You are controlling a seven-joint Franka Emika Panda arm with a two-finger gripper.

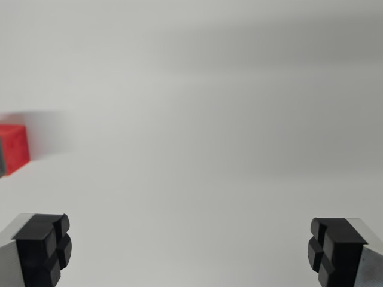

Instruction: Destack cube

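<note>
A bare test bench in what looks like a robotics lab — a plain white tabletop (197, 197) and blank pale backdrop (197, 54), lit evenly, with no furnishings showing.

Gripper (190, 250): grey fingers, black segmented rubber pads (43, 246).

White tabletop (209, 119), plain matte; red cube (14, 147) sits on it at 9 o'clock (partly cropped).

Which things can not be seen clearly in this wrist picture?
- Red cube: cut off by the wrist view's left edge, so whether it sits on another cube is unknown.
- Grey patch beside it: too little visible to identify.
- Gripper: jaws wide apart, bodies cut off at the bottom edge.
</note>
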